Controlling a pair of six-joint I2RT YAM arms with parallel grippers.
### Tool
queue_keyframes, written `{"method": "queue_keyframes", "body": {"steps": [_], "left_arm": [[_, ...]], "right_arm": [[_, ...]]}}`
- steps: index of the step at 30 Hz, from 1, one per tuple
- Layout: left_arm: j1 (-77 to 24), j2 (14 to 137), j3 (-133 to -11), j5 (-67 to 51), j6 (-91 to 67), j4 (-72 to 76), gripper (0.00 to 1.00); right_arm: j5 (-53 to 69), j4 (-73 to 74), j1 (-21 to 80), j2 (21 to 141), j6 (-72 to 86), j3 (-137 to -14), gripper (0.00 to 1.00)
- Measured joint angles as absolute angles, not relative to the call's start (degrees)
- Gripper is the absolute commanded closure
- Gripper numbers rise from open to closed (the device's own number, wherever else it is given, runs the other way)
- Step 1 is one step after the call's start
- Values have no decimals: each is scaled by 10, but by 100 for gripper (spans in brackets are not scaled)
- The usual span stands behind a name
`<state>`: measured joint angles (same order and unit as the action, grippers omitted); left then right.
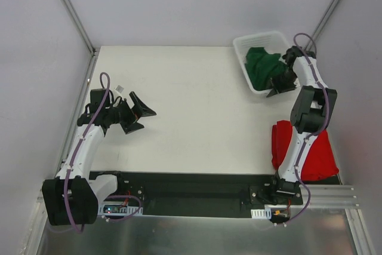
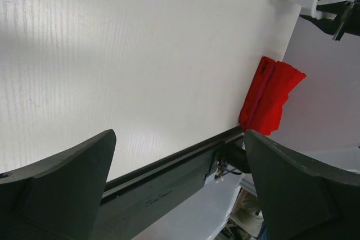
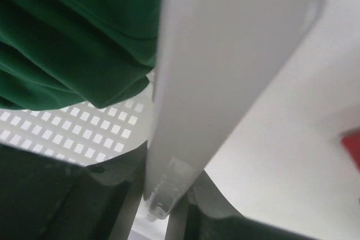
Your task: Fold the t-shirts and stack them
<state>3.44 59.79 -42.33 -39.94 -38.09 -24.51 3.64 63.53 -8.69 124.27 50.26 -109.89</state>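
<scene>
R gripper (image 1: 280, 86) sits at the near rim of the white basket (image 1: 242, 45) in the far-right corner of the table (image 1: 197, 106). Its wrist cam shows the basket's wall running straight btwn the two fingers, w/ the jaws drawn in on it from both sides, so it reads as a pinch on plastic, not on cloth. Green t-shirt (image 1: 262, 67) lies bunched inside the basket, just beside that wall; the fingers don't appear to touch it. Red t-shirt (image 1: 313, 153) lies folded at the table's near-right edge, partly under the R arm. No pink shirt shows in any view. L gripper (image 1: 148, 119) hangs over the left side of the table, jaws spread wide, holding nothing. Step in hand, prob.: drag or tip the basket to get the green one out. To do it well, the grip should be firm, since a thin wall can flex & slip out. The pull should go slowly twd mid-table w/o much lift, so the basket doesn't swing & dump the shirt in a heap. It should also steer clear of the red fold, which lies close to the way back. If the shirt itself is the aim, the jaws are on the wrong thing: let go, go over the rim & take one layer near collar or hem. L arm does best waiting open near centre for the other corner.
</scene>
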Motion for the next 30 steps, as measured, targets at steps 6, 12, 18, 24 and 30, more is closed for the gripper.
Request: {"method": "queue_keyframes", "body": {"steps": [6, 12, 18, 24, 30], "left_arm": [[34, 614, -423, -400, -381, -230, 1], [34, 619, -423, -405, -381, -216, 1], [34, 627, -423, -418, -381, -209, 1], [34, 631, -424, -421, -381, -203, 1], [34, 634, -430, -436, -380, -202, 1]], "right_arm": [[78, 616, 73, 1176, 368, -983, 99], [83, 688, 135, 1179, 210, -1014, 99], [44, 728, 100, 1199, 128, -1070, 99], [40, 727, 162, 1247, 88, -1112, 99], [70, 726, 289, 1291, 53, -1168, 79]]}}
